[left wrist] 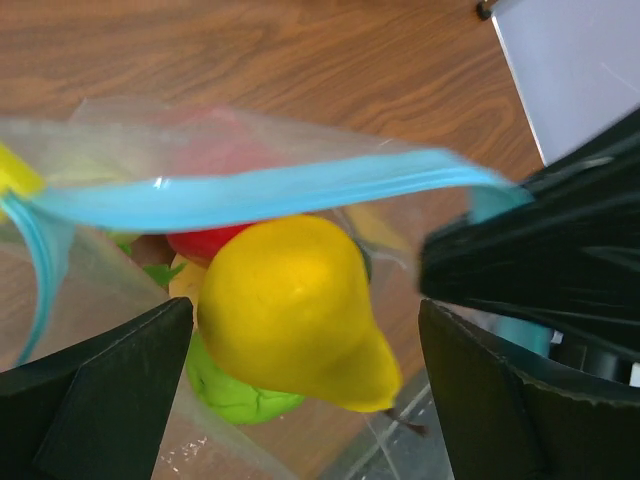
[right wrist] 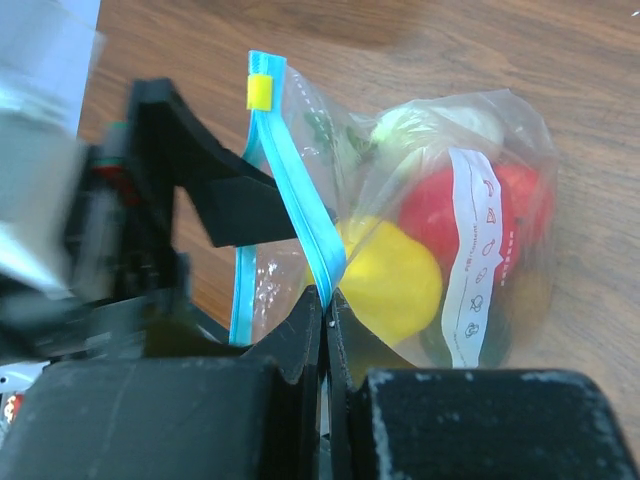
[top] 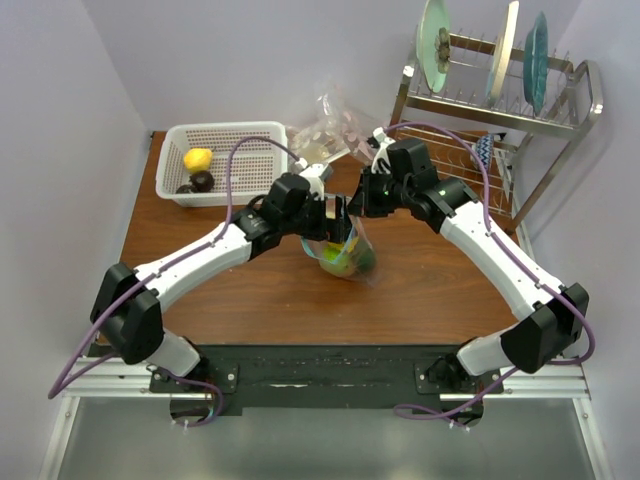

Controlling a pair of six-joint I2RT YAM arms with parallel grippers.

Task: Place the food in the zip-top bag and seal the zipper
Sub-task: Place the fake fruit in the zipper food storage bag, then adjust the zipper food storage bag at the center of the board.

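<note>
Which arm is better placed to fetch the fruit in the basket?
Left: the left pincer is open and the basket is nearer it; the right pincer is shut on the zipper, holding the zip-top bag.

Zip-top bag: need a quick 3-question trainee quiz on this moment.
1. True or false: the right jaws are shut on the zipper.
2. What lies in the basket? A) a yellow piece and a dark piece; B) a plate; C) a bag.
3. Fill in: the left jaws, either side of the pear, stand ____.
Key: 1 true; 2 A; 3 open.
</note>
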